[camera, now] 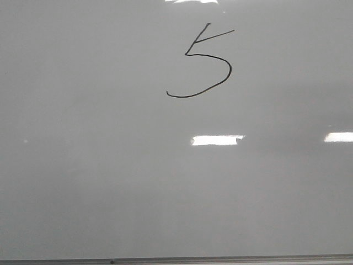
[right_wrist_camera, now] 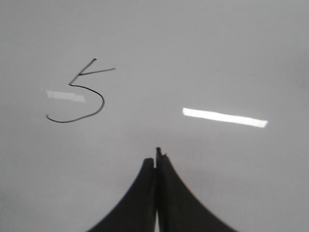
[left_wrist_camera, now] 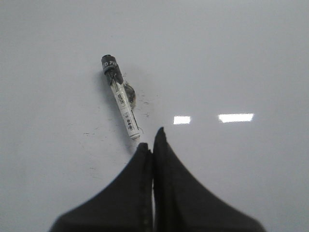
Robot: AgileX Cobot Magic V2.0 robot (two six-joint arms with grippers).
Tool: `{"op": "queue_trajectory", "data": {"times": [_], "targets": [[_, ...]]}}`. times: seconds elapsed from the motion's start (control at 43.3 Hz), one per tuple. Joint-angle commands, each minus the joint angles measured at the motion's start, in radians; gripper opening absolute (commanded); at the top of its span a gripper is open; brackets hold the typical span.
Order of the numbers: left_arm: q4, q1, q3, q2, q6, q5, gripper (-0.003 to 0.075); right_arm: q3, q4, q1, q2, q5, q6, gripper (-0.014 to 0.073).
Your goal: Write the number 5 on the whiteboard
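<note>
The number 5 [camera: 204, 55] is drawn in thin black line on the upper middle of the whiteboard [camera: 83, 165]. It also shows in the right wrist view [right_wrist_camera: 86, 87]. My right gripper [right_wrist_camera: 155, 158] is shut and empty, apart from the digit, over bare whiteboard [right_wrist_camera: 217, 58]. My left gripper [left_wrist_camera: 152, 140] is shut and empty. A white marker [left_wrist_camera: 120, 96] with a black cap lies flat on the whiteboard [left_wrist_camera: 241, 58] just beyond its fingertips, not held. Neither gripper shows in the front view.
The board's thin dark lower edge [camera: 176, 259] runs along the bottom of the front view. Bright rectangular light reflections [camera: 216, 140] lie on the glossy surface. Faint ink specks [left_wrist_camera: 91, 133] surround the marker.
</note>
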Motion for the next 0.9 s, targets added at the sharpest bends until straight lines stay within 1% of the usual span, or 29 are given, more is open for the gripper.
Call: {"op": "queue_trajectory", "data": {"times": [0.0,0.115,0.185,0.3,0.393,0.439,0.878], "targets": [[-0.009,-0.006,0.004,-0.014,-0.009,-0.091,-0.0020,0.050,-0.014,-0.062,-0.024,-0.113,-0.009,-0.0060],[-0.009,-0.006,0.004,-0.014,-0.009,-0.091,-0.0020,0.141,-0.014,-0.123,-0.083,-0.114,-0.009,-0.0060],[-0.009,-0.006,0.004,-0.014,-0.009,-0.091,-0.0020,0.176,-0.014,-0.141,-0.116,-0.115,-0.009,-0.0060],[-0.009,-0.006,0.004,-0.014,-0.009,-0.091,-0.0020,0.227,-0.014,-0.146,-0.169,-0.121,-0.009,-0.0060],[-0.009,-0.006,0.004,-0.014,-0.009,-0.091,-0.0020,0.274,-0.014,-0.146,-0.166,-0.175,-0.009,-0.0060],[-0.009,-0.006,0.004,-0.014,-0.009,-0.091,-0.0020,0.269,-0.014,-0.146,-0.166,-0.145,-0.009,-0.0060],[-0.009,-0.006,0.004,-0.014,-0.009,-0.091,-0.0020,0.270,-0.014,-0.146,-0.166,-0.144,-0.009,-0.0060]]}}
